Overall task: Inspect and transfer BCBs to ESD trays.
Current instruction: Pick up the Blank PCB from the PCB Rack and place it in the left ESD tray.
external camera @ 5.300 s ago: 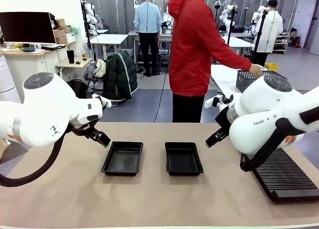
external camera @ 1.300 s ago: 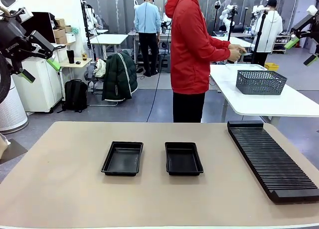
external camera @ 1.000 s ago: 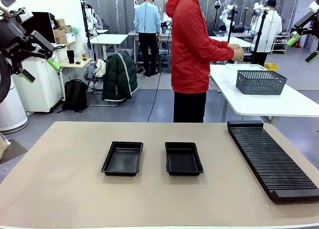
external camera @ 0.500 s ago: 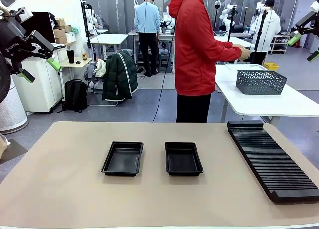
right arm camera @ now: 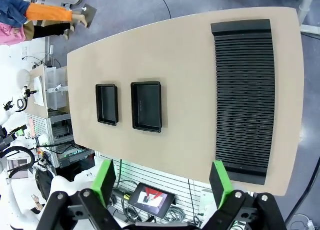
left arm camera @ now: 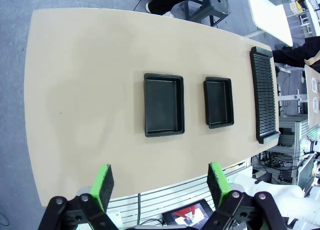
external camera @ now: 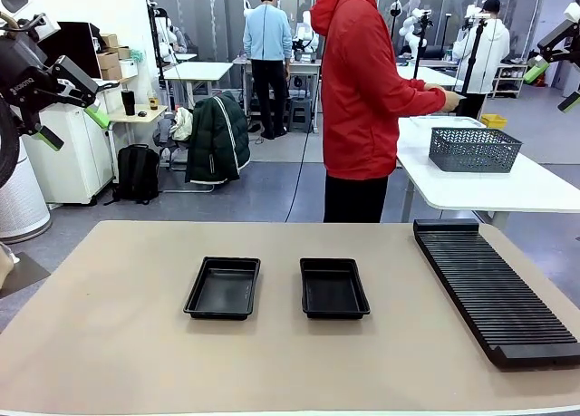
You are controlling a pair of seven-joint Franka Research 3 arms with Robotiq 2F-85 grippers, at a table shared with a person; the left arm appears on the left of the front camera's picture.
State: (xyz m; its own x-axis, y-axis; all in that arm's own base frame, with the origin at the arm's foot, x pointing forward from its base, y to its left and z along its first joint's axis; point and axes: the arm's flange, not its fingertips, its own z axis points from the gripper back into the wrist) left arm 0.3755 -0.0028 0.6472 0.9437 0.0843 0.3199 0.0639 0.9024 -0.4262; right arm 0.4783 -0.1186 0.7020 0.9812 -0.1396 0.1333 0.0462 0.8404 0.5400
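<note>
Both arms are raised high above the counter (external camera: 118, 343), wrists tipped so that each wrist camera looks down on its whole top. The left claw (external camera: 72, 126) hangs at the upper left of the front view, its green-tipped fingers (left arm camera: 104, 184) pointing down and to the right. From its own wrist they stand spread wide, gripping nothing and touching nothing. The right claw (external camera: 554, 86) sits at the upper right edge of the front view, partly cut off by the frame. It is likewise spread wide, with only air between its pads.

Far below, two black trays lie flat near the middle of the counter, side by side and a little apart: the left tray (external camera: 222, 287) and the right tray (external camera: 333, 287). A long black ribbed rack (external camera: 494, 289) lies along the counter's right side, well apart from them.

Beyond the far edge a person in a red jacket (external camera: 362, 99) is turned toward a white table (external camera: 507, 185), hands (external camera: 450, 97) together above it, near a grey mesh basket (external camera: 473, 149).
</note>
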